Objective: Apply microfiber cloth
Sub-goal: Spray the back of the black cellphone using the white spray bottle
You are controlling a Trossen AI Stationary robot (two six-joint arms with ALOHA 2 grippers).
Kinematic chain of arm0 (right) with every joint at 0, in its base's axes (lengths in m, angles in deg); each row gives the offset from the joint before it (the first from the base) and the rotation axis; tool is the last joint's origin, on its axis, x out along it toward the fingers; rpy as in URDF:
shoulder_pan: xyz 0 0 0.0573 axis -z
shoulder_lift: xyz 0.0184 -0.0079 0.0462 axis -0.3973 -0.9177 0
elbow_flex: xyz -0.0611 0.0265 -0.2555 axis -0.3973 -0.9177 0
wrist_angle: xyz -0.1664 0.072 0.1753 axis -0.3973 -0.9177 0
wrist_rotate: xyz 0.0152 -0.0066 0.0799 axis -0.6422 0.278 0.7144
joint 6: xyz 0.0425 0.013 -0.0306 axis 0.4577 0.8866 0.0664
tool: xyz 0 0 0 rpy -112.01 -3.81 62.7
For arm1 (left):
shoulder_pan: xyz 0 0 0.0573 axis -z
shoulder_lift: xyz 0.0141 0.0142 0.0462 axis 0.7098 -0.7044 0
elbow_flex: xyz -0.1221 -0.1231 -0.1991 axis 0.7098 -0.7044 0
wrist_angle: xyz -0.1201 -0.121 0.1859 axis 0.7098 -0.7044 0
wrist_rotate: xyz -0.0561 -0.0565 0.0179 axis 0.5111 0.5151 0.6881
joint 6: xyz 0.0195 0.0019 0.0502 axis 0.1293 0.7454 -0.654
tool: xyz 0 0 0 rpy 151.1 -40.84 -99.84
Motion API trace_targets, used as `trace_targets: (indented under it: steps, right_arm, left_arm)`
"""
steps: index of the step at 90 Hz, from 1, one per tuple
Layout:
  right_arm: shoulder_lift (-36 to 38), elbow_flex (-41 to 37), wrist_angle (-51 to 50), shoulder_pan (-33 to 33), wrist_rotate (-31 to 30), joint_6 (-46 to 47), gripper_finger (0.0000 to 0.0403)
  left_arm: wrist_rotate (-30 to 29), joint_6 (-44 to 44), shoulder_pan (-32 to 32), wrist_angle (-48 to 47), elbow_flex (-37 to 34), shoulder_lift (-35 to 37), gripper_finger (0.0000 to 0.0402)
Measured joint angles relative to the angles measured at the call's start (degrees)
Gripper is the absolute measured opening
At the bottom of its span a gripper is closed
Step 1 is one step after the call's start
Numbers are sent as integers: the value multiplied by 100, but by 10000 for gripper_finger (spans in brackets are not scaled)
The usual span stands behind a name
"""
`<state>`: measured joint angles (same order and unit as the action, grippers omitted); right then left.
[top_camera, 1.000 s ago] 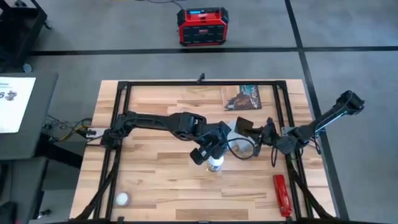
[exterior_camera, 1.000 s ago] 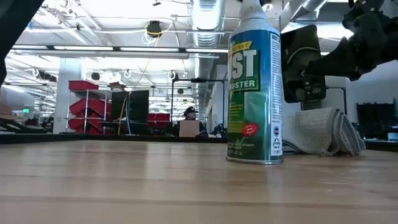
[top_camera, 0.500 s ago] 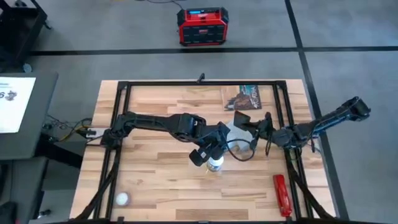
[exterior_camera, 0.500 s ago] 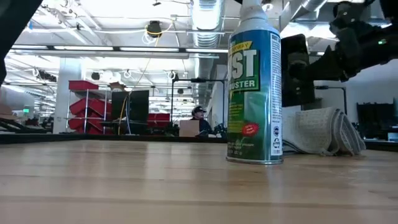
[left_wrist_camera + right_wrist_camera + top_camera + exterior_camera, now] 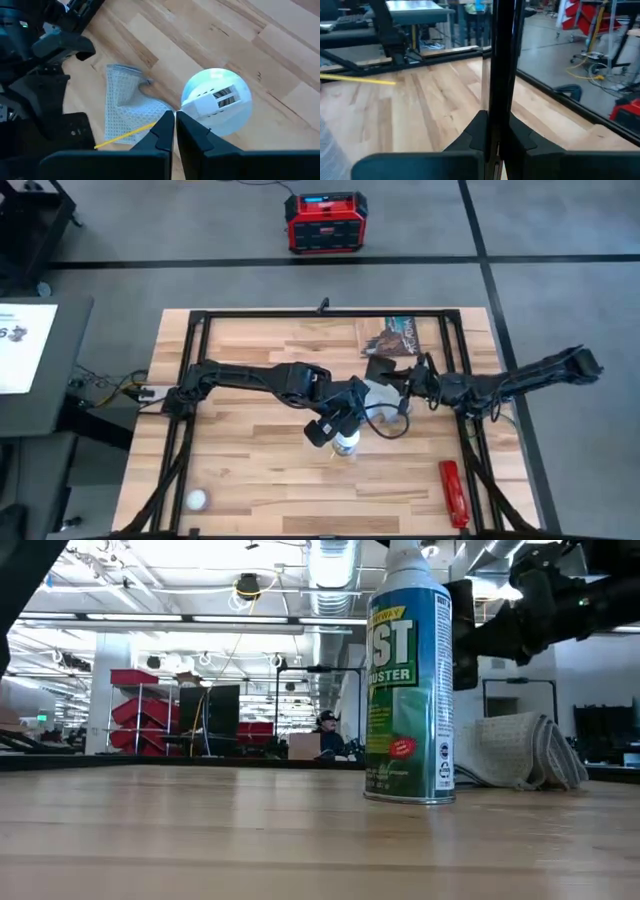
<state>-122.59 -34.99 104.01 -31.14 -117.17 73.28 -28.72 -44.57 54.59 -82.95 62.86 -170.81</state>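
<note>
The microfiber cloth (image 5: 378,393) lies crumpled on the table's middle, also in the left wrist view (image 5: 125,105) and the low view (image 5: 520,750). A black phone (image 5: 379,367) hangs just above and beyond it, with my right gripper (image 5: 398,378) shut on it. A green dust-spray can (image 5: 410,680) stands upright on the table in front of the cloth. My left gripper (image 5: 175,117) is shut, just above the can's white nozzle (image 5: 212,99). A yellow straw (image 5: 125,135) runs from the fingertips over the cloth. My left gripper's shut fingertips stand right beside the can's nozzle; I cannot tell whether they touch it. My right gripper pinches the phone's two flat faces (image 5: 499,100) between its fingers (image 5: 475,132), reaching in level from the table's right. The phone is lifted clear, standing on edge.
A dark printed booklet (image 5: 390,337) lies at the far edge behind the phone. A red tool (image 5: 453,492) lies near the front right corner and a white ball (image 5: 197,499) near the front left. A black frame (image 5: 300,313) borders the table.
My right gripper has carried the phone up and toward the table's left and far side, from beside the cloth to above its far edge, while the arm stretched out lower. In the low view the phone has slipped partly behind the can.
</note>
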Motion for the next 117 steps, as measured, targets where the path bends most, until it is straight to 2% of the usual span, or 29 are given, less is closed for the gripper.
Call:
trace_targets:
  steps: [34,117]
  right_arm:
    - [-615,0,641,0,128,10,12]
    - [-649,0,679,0,232,42,12]
  left_arm:
    - [0,106,0,-20,0,0,0]
    - [22,245,-44,99,0,0,0]
